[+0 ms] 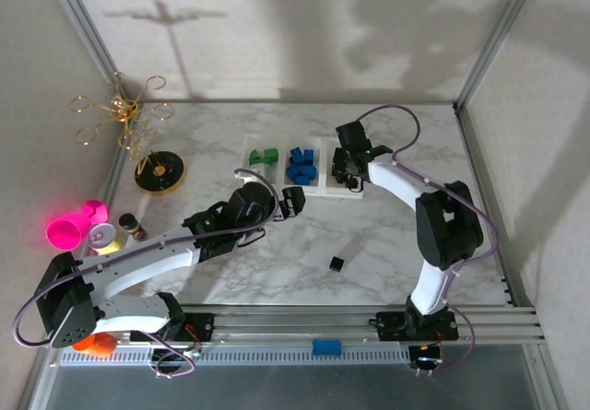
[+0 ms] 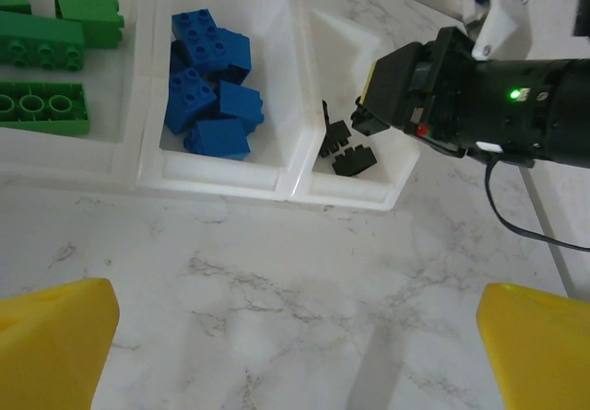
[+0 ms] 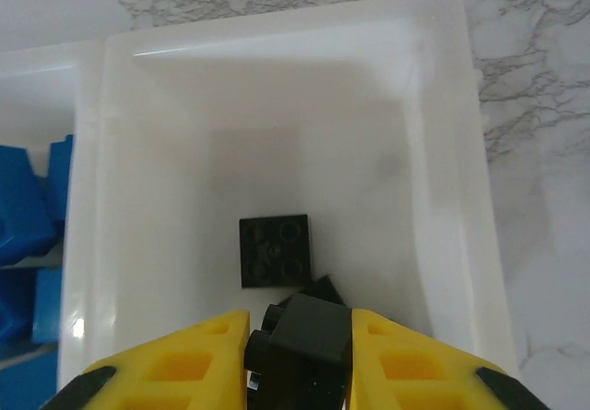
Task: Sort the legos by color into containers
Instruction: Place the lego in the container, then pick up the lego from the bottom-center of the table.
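Note:
My right gripper [image 3: 300, 341] is shut on a black lego [image 3: 312, 322], up over the right-hand container [image 3: 442, 152]. Another black lego [image 3: 275, 251] lies flat on that tray's floor. The three containers [image 1: 324, 189] stand in a row: green legos [image 2: 55, 60] on the left, blue legos [image 2: 207, 83] in the middle, black legos [image 2: 346, 152] on the right. One black lego [image 1: 337, 263] lies loose on the table. My left gripper [image 1: 293, 200] hangs open and empty just in front of the trays, its yellow fingertips [image 2: 55, 341] far apart.
A black-and-gold dish [image 1: 159, 172] and a gold wire ornament [image 1: 124, 111] stand at the back left. A pink cup [image 1: 74, 228], small jars [image 1: 129, 226] and an orange cylinder [image 1: 92, 343] sit near the left arm's base. A flat blue block [image 1: 326, 346] lies on the front rail.

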### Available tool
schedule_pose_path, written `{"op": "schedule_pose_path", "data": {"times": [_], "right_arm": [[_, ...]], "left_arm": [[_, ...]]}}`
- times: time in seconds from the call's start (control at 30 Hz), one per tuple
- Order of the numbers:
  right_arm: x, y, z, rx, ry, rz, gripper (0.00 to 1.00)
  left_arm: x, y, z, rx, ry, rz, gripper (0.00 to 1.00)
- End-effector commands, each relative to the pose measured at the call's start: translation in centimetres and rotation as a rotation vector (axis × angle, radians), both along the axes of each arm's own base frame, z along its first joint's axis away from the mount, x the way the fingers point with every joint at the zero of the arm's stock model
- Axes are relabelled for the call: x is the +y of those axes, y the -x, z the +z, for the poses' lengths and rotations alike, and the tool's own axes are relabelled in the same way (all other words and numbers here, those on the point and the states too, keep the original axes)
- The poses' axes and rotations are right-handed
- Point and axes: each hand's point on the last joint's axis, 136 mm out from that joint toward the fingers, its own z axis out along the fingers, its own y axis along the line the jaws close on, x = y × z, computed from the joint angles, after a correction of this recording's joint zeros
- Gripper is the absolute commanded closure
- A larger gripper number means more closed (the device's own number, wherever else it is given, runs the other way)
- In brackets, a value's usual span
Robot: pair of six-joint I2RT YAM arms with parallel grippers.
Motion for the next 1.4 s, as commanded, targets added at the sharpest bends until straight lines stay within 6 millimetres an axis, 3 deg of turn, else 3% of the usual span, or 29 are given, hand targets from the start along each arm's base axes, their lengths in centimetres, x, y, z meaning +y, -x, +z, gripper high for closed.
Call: {"op": "schedule_pose_path", "data": {"times": [0.0, 0.17, 0.33, 0.47, 0.7, 0.93, 1.37], "right_arm": [[0.6, -1.3, -0.1, -0.003, -0.016, 0.03, 0.73], [0.9, -1.5, -1.6, 0.021, -0.014, 0.033, 0.72], [0.8, -1.5, -1.6, 0.027, -0.014, 0.031, 0.67], [0.6, -1.5, 0.5, -0.014, -0.018, 0.032, 0.57], [0.1, 0.0, 4.1, -0.064, -0.024, 0.05, 0.49], [0.4, 5.2, 5.7, -0.081, -0.066, 0.086, 0.46], [2.2, 17.9, 0.6, 0.074, -0.083, 0.151, 0.38]], "left_arm": [[0.2, -0.8, 0.5, -0.023, 0.009, 0.015, 0.0], [0.6, -1.0, 0.1, -0.014, 0.008, 0.022, 0.0], [1.0, -1.1, 0.1, -0.009, 0.008, 0.025, 0.0], [1.2, -1.0, 0.4, -0.013, 0.022, 0.024, 0.0], [1.0, -0.5, 1.8, -0.026, 0.073, 0.004, 0.0], [1.9, 0.3, 2.4, -0.028, 0.083, 0.004, 0.0], [3.5, 2.8, -0.6, 0.05, 0.113, 0.009, 0.0]]}}
